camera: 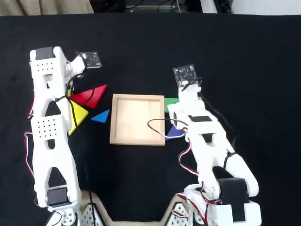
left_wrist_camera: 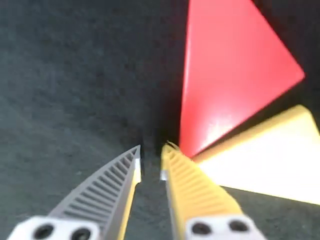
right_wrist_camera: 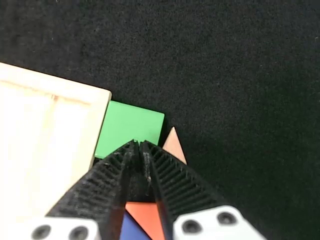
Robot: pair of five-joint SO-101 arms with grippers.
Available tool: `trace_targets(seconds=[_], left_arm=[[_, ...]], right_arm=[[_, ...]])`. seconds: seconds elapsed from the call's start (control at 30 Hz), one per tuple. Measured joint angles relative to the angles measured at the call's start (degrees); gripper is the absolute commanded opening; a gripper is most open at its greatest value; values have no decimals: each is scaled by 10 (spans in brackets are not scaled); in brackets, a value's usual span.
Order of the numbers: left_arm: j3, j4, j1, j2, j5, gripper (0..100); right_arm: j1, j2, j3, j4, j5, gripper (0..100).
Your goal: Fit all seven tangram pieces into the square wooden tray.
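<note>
The square wooden tray [camera: 137,96] lies in the middle of the table with nothing in it. To its left are a red triangle [camera: 90,95], a yellow triangle [camera: 77,113] and a small blue triangle [camera: 101,116]. My left gripper [left_wrist_camera: 150,162] hovers low beside the red triangle [left_wrist_camera: 225,75] and the yellow triangle [left_wrist_camera: 270,160], open by a narrow gap, holding nothing. My right gripper [right_wrist_camera: 138,146] is shut and empty over the edge of a green square [right_wrist_camera: 132,127] beside the tray's corner [right_wrist_camera: 60,85]. A pale orange triangle [right_wrist_camera: 173,145] lies next to it.
An orange piece [right_wrist_camera: 145,215] and a blue piece [right_wrist_camera: 131,231] lie under the right gripper's fingers; the blue piece [camera: 175,133] sits against the tray's right side. Black cloth covers the table, with free room behind the tray.
</note>
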Motion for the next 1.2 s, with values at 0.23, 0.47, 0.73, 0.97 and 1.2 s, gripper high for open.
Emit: trace_targets(seconds=[0.23, 0.47, 0.73, 0.97, 1.2], left_arm=[[121, 3, 5, -73, 13, 43], [329, -1, 55, -307, 17, 46], [460, -161, 72, -402, 130, 47], [508, -153, 97, -402, 128, 80], [508, -145, 108, -389, 164, 333]], right_arm=[[0, 0, 0, 0, 0, 12], [0, 0, 0, 0, 0, 12], [0, 0, 0, 0, 0, 12], [0, 0, 0, 0, 0, 12], [0, 0, 0, 0, 0, 12]])
